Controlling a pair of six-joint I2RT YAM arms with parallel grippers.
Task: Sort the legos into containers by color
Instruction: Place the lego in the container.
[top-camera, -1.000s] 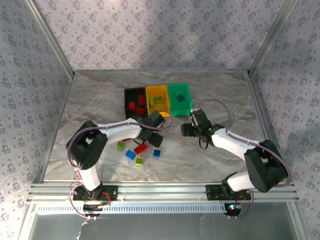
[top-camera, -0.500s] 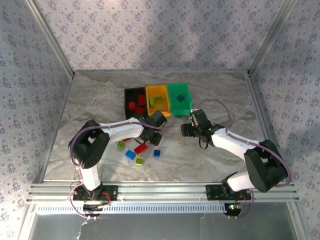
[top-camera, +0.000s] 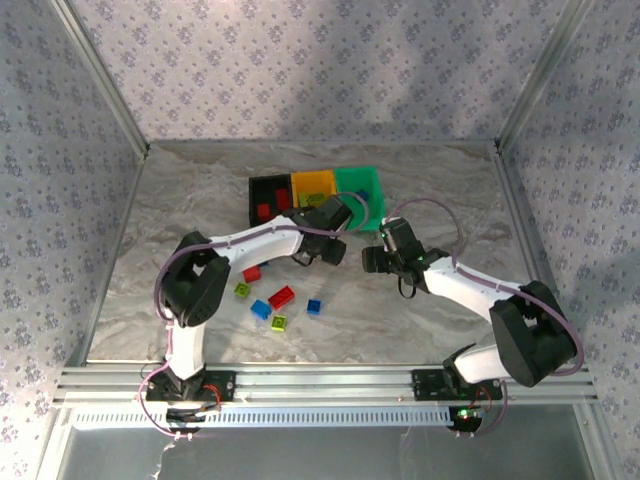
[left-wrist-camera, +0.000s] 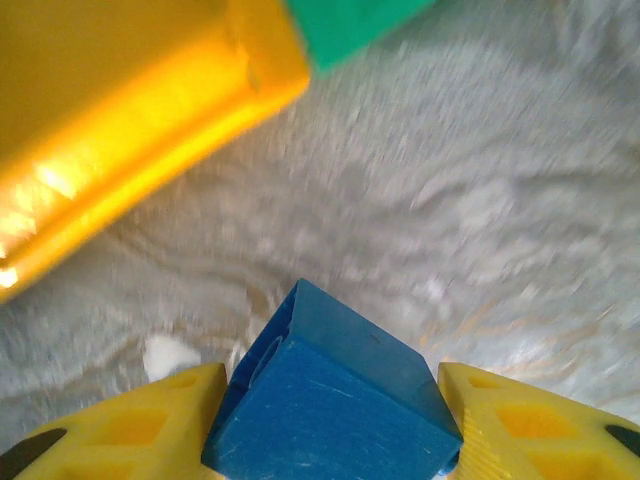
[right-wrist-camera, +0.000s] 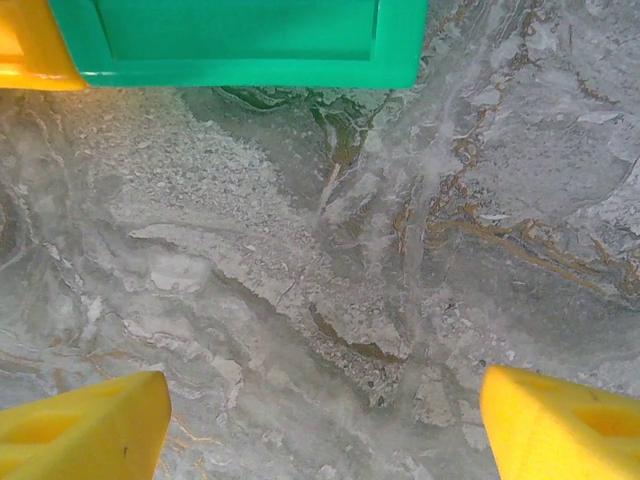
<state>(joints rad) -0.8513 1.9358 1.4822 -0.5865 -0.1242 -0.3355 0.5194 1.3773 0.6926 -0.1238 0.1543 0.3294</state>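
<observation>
left arm (top-camera: 262, 239) stretched to bins (top-camera: 316, 180) | left hand (left-wrist-camera: 335, 425) clamped on blue lego (left-wrist-camera: 335, 385) | right hand (right-wrist-camera: 322, 418) apart

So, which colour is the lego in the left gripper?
Blue lego in the left gripper, clearest in left wrist view.

Left tool (top-camera: 325, 250) and brick (left-wrist-camera: 330, 400) nearer bins (top-camera: 300, 177)

I see a grey marble-patterned table (top-camera: 200, 190) with brownish veins. Walls (top-camera: 300, 70) papered in a small purple floral print rise along its far, left and right edges. Aluminium posts (top-camera: 100, 75) stand at its far corners, and a slotted aluminium rail (top-camera: 330, 378) runs along its near edge
</observation>
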